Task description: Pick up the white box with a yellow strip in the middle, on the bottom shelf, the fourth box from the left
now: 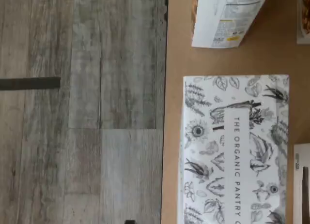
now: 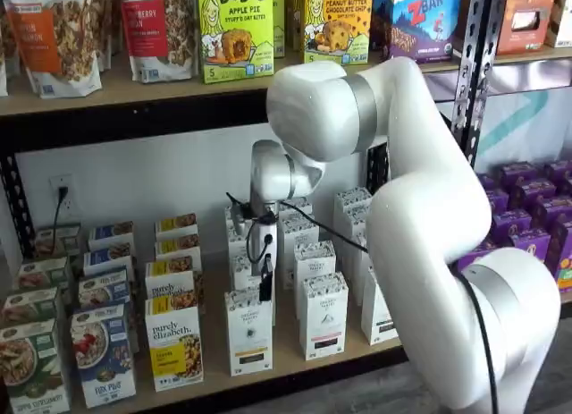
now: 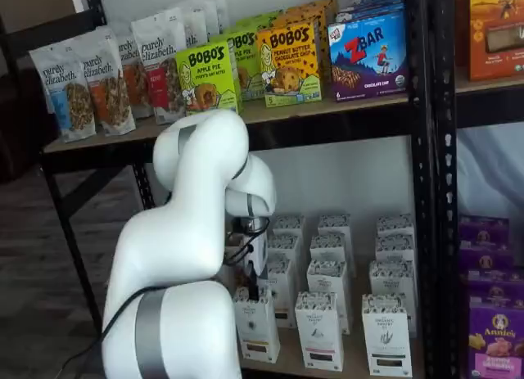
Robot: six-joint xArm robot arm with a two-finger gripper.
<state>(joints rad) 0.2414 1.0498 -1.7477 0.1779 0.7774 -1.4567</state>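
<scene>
The white box [image 2: 248,333] stands upright in the front row of the bottom shelf [image 2: 288,350], with a yellow-tan strip and a dark label low on its front. It also shows in the other shelf view [image 3: 257,326]. My gripper [image 2: 266,289] hangs low beside it, and only a black finger shows, side-on, in both shelf views [image 3: 252,287]. Nothing is held, and the jaws stand wide, so the gripper is open. In the wrist view the box's leaf-patterned top [image 1: 236,151] reads "THE ORGANIC PANTRY" and rests on the brown shelf board [image 1: 174,50].
Like white cartons [image 2: 323,316] stand close to the right and behind. A purely elizabeth box [image 2: 174,342] stands close on the left, with cereal boxes [image 2: 103,351] beyond it. Bobo's boxes [image 2: 235,29] stand on the shelf above. Grey plank floor [image 1: 82,108] lies past the board's edge.
</scene>
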